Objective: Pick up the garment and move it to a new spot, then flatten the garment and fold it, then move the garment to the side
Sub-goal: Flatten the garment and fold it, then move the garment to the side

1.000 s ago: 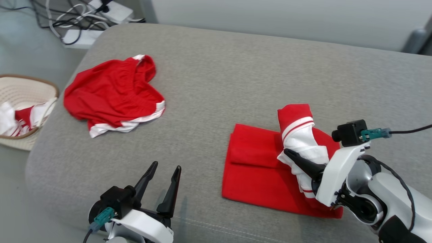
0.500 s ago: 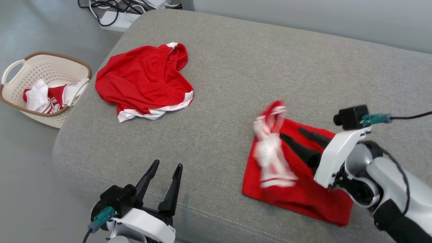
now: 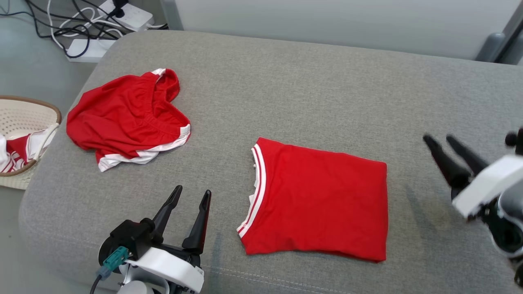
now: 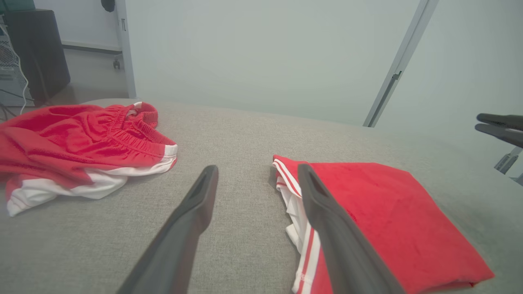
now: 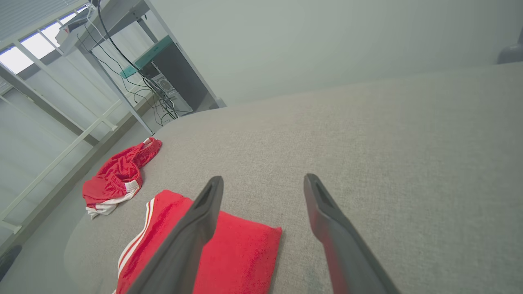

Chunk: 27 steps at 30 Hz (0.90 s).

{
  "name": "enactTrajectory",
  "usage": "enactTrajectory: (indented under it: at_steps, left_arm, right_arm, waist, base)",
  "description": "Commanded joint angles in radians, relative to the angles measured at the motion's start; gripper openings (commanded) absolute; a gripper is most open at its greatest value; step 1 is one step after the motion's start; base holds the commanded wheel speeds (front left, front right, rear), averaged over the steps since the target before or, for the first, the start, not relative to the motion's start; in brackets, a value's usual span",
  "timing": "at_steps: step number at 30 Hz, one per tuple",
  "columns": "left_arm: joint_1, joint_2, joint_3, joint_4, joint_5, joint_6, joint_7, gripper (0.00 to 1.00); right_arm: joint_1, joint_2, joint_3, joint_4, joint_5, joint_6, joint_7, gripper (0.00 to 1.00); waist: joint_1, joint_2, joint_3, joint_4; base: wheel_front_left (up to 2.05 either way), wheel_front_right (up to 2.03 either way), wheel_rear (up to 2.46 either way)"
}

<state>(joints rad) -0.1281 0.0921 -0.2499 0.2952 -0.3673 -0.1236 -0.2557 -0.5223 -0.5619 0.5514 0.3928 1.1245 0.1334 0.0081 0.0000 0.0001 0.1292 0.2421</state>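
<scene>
- Garment [image 3: 318, 200], a red top with white-striped trim, lies folded into a flat rectangle on the grey cushion [image 3: 310, 81]. It sits toward the near edge, a little right of the middle, with its striped edge facing the robot's left.
- Progress, as I judge it: picking up, flattening and folding look done, since the cloth lies in even layers with squared sides. What seems left is the last step, moving the folded piece to the side.
- Right gripper [image 3: 438, 139] hovers off to the garment's right, apart from it. Its fingers are spread wide with nothing between them.
- Left gripper [image 3: 193, 190] sits near the cushion's front edge, close to the garment's striped edge. Its fingers are likewise wide apart and empty.
- The coming move probably needs a grip that takes all layers together, or the fold could slip open.
- Farther out, crumpled red shorts [image 3: 122, 118] lie at the cushion's left end, well apart from the garment.
- A pale basket [image 3: 28, 118] holding more red-and-white clothes stands on the floor beyond, and a power strip [image 3: 130, 14] with cables lies behind.
</scene>
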Motion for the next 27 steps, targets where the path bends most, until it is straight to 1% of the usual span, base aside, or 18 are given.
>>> enactTrajectory:
  at_steps: [1,6,10,15,21,27]
  left_arm:
    - [-0.027,0.020,0.036,-0.029,0.009,-0.007,-0.006,1.00]
    - [-0.030,0.022,0.030,-0.035,0.014,-0.007,-0.006,1.00]
    - [-0.034,0.025,0.022,-0.037,0.014,-0.007,-0.006,1.00]
    - [-0.036,0.024,0.020,-0.037,-0.006,-0.007,-0.006,1.00]
    - [-0.043,0.023,0.016,-0.043,-0.007,-0.007,-0.006,1.00]
    - [-0.044,0.019,0.015,-0.047,-0.003,-0.007,-0.006,1.00]
  right_arm:
    - [0.034,-0.006,0.001,-0.014,0.007,-0.003,-0.012,1.00]
    - [0.153,0.042,-0.007,0.017,0.020,-0.003,-0.041,1.00]
    - [0.198,0.094,0.014,0.025,0.034,-0.003,-0.043,1.00]
    - [0.204,0.138,0.031,0.071,0.041,-0.003,-0.045,1.00]
    - [0.195,0.163,0.051,0.109,0.050,-0.003,-0.032,1.00]
    - [0.175,0.183,0.080,0.135,0.048,-0.003,-0.028,1.00]
  waist:
    - [0.0000,-0.0001,-0.003,-0.010]
    - [0.0000,-0.0001,0.003,-0.010]
    - [0.0000,-0.0001,0.016,0.005]
    - [0.0000,-0.0001,0.026,0.037]
    - [0.0000,-0.0001,0.040,0.066]
    - [0.0000,-0.0001,0.049,0.079]
  base:
    - [0.00,0.00,0.00]
    - [0.00,0.00,0.00]
    - [0.00,0.00,0.00]
    - [0.00,0.00,0.00]
    - [0.00,0.00,0.00]
    - [0.00,0.00,0.00]
